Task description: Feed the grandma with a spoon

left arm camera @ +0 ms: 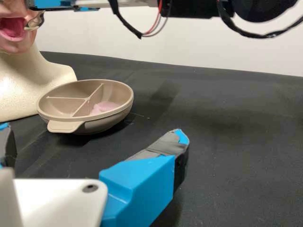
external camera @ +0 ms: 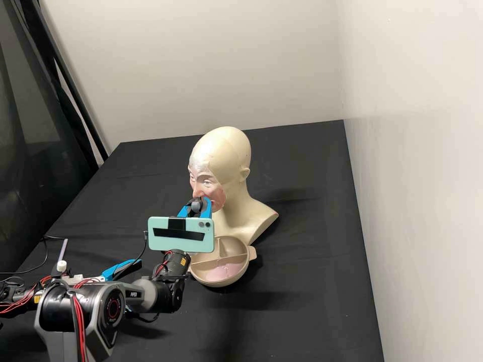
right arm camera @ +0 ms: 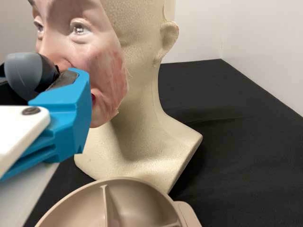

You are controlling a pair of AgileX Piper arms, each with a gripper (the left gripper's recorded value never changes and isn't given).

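The grandma is a beige mannequin head (external camera: 221,166) with a painted face and an open mouth, standing mid-bench. My right gripper (external camera: 197,207) is at her mouth, shut on the spoon's grey handle (right arm camera: 28,73). The spoon's tip (left arm camera: 34,20) sits at the open lips. In front of her bust stands a beige divided bowl (external camera: 236,269) with pink food in one compartment (left arm camera: 105,107). My left gripper (external camera: 121,269) lies low over the bench to the left of the bowl, open and holding nothing, with one blue finger (left arm camera: 161,151) pointing toward the bowl.
A mint green block (external camera: 181,234) rides on the right wrist and hides part of the bowl. A white wall (external camera: 417,201) bounds the bench on the right. Cables and an arm base (external camera: 75,306) crowd the near left corner. Bare black bench lies right of the bust.
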